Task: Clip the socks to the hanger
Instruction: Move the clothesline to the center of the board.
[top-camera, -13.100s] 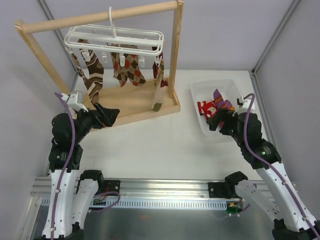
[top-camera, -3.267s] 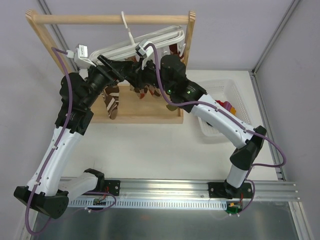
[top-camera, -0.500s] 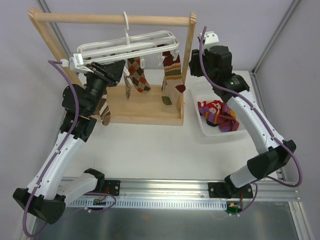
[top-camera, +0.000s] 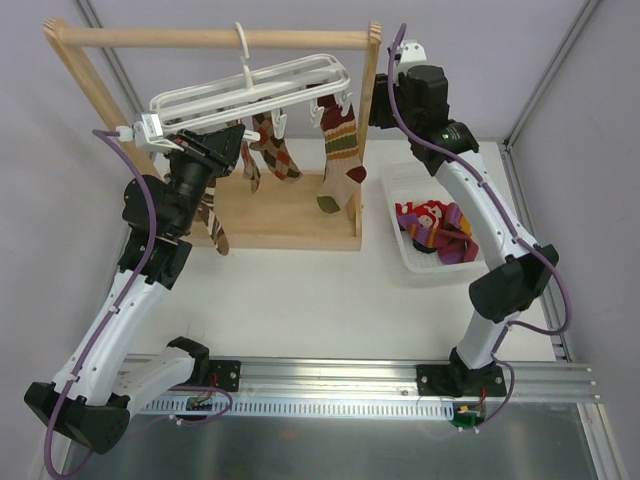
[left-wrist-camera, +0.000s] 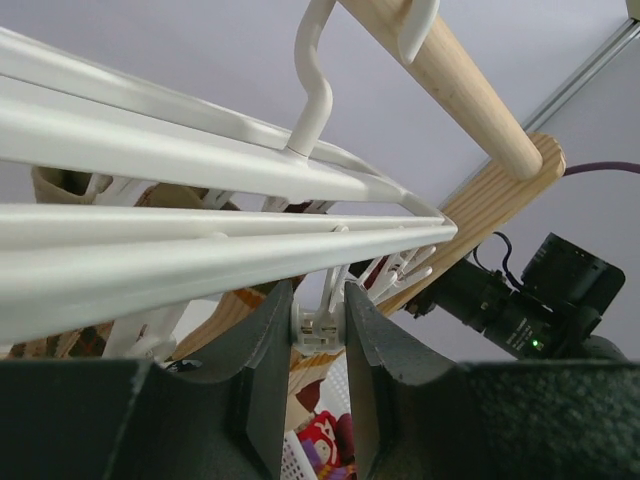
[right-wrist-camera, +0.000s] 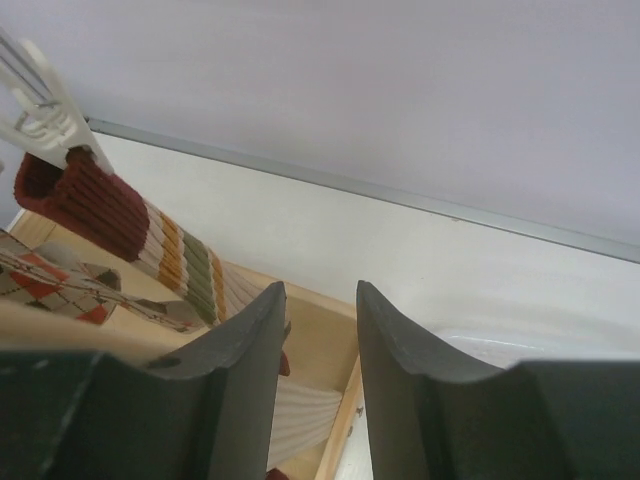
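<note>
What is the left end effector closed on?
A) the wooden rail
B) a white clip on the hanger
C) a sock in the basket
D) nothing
B: the left wrist view shows the left end effector pinching a white clip hanging beneath the hanger rails.

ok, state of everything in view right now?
hanger: hooked on wooden rack, tilted.
striped sock: clipped, hanging.
argyle sock: clipped, hanging.
wavy sock: hanging, clip hidden by arm.
socks in basket: loose, unclipped.
left claw: shut on clip.
right claw: open, empty.
</note>
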